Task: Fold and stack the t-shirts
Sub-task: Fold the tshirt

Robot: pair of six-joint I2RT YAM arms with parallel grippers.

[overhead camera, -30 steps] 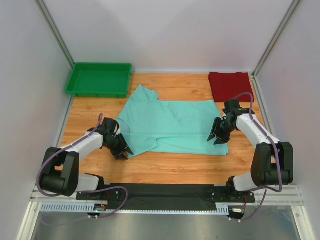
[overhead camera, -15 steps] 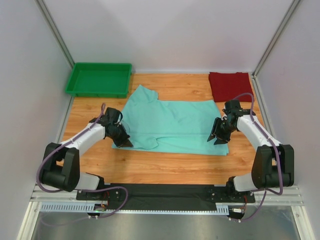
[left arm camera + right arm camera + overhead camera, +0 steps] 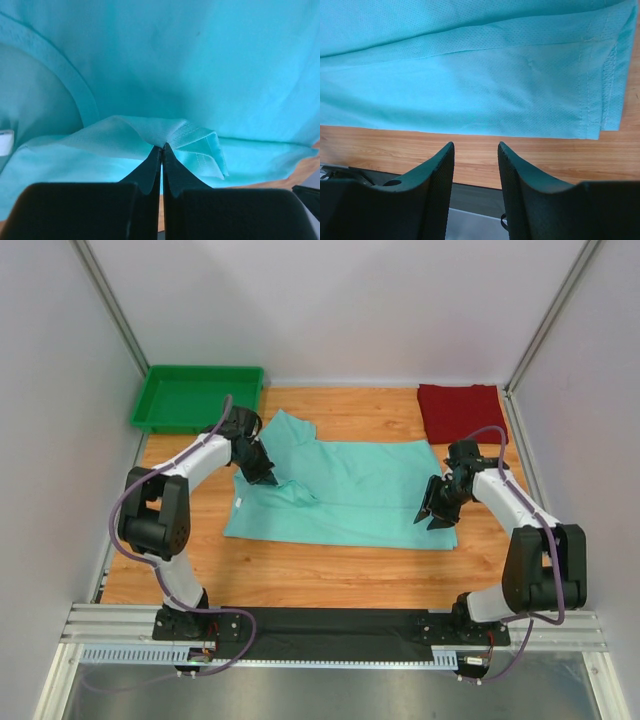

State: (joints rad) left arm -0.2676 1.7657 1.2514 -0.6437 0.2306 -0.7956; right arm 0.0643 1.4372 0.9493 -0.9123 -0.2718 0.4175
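Bright, even light from above fills the overhead view; shadows beside the mint shirt [image 3: 340, 490] are faint and soft. The left wrist view is slightly blurred, its black fingers [image 3: 146, 173] featureless; the right wrist view shows the weave crisply.

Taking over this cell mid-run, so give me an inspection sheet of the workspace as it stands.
Surface: wooden table, no marks seen.
Job's things: mint t-shirt spread mid-table, left corner lifted; dark red t-shirt folded, far right.
Clutter: green tray, far left.
Grippers: left gripper shut on mint t-shirt fold; right gripper open, holding nothing.
Cables: purple cables looped along both arms.
Surroundings: white walls; metal rail at near edge.
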